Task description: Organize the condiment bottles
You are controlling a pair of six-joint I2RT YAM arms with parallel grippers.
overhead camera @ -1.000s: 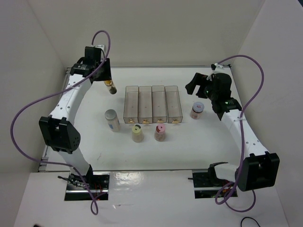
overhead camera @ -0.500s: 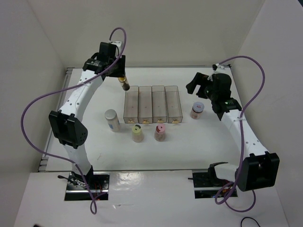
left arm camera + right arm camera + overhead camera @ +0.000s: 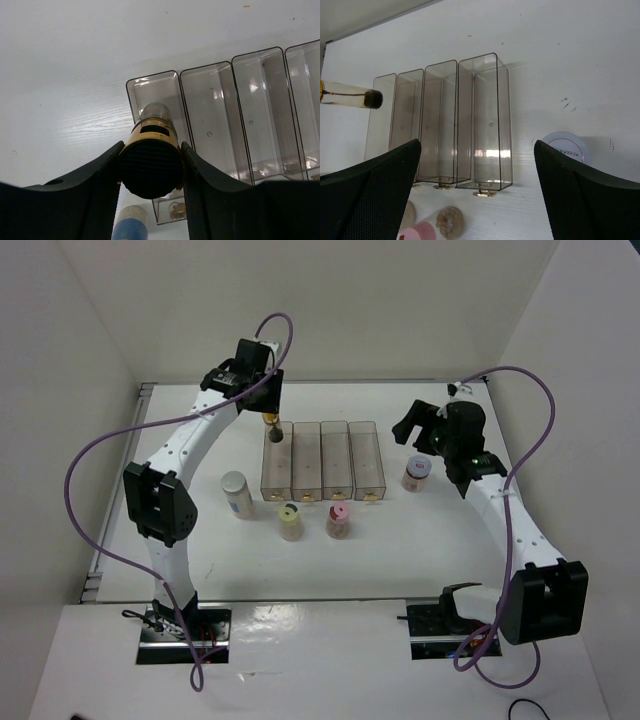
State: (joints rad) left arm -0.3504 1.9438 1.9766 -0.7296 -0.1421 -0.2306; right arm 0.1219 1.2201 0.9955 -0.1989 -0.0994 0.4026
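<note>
Nearest the arm bases, two small bottles stand upright side by side: a beige cylindrical bottle with a yellow lid (image 3: 290,520) and a brown cylindrical bottle with a pink lid (image 3: 339,521). Both stand just off the near ends of the four clear rectangular plastic bins (image 3: 322,460), on the near side of both grippers and between them. To their left, a white cylindrical bottle with a grey lid (image 3: 237,493) stands upright beside the leftmost bin, nearer than the left gripper (image 3: 271,412) and a little to its left.

The bins lie in a row, long sides together. Just off the rightmost one stands a clear jar of reddish-brown spice with a white lid (image 3: 416,473), upright, just on the near side of the right gripper (image 3: 412,425). That gripper hangs with its jaws spread wide and nothing between them. From its wrist view the jar lies low by the right finger (image 3: 590,200), apart from it.

Farthest back, the left gripper clamps a clear cylindrical bottle with a gold band (image 3: 151,167) by its dark ribbed end. The bottle's free end points away from the fingers towards the far end of the leftmost bin. I cannot tell whether it touches the rim.
</note>
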